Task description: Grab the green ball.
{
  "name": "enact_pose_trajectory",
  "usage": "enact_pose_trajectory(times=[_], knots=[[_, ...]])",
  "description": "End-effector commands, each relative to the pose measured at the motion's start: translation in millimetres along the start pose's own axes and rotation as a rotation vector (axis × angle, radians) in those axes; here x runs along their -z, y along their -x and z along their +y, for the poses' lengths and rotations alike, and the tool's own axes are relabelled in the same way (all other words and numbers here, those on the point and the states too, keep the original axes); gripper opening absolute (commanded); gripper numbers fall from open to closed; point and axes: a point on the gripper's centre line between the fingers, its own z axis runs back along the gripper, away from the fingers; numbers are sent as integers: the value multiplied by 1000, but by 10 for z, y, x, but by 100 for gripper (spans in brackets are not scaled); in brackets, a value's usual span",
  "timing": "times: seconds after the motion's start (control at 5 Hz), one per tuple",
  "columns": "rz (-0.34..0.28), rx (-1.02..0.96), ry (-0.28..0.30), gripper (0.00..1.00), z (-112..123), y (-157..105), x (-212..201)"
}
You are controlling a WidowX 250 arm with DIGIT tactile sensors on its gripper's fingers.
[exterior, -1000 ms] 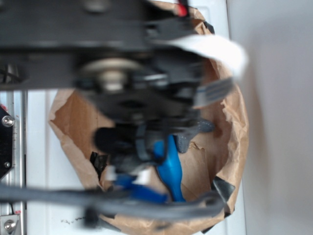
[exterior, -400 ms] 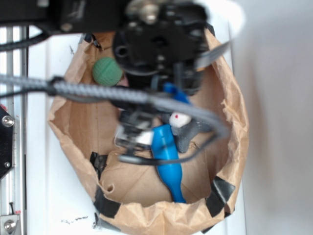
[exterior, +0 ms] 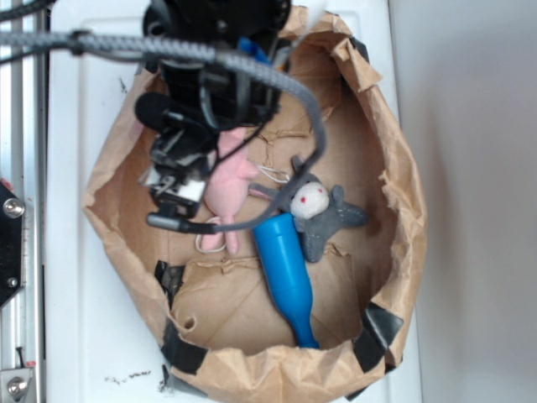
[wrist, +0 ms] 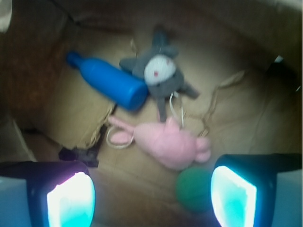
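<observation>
While end effector gapes, green ball — round, no axis — sits beyond fingers.

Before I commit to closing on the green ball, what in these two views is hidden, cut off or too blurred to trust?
- Green ball: hidden behind the arm in the exterior view; blurred in the wrist view, touching the pink plush toy or not is unclear.
- Gripper: wrist view cuts off the fingertips; jaws stand apart.
- Blue bottle: its neck end reaches the paper bag's rim in the exterior view.
- Grey plush toy: face details blurred in the wrist view.
</observation>
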Motion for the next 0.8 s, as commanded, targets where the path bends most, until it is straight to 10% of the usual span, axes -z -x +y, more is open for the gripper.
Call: enact_pose_trajectory(times=[0.0, 0.6], knots=[[58, -57, -76, 100, 280, 184, 1], [90, -88, -107, 100, 181, 384, 57]])
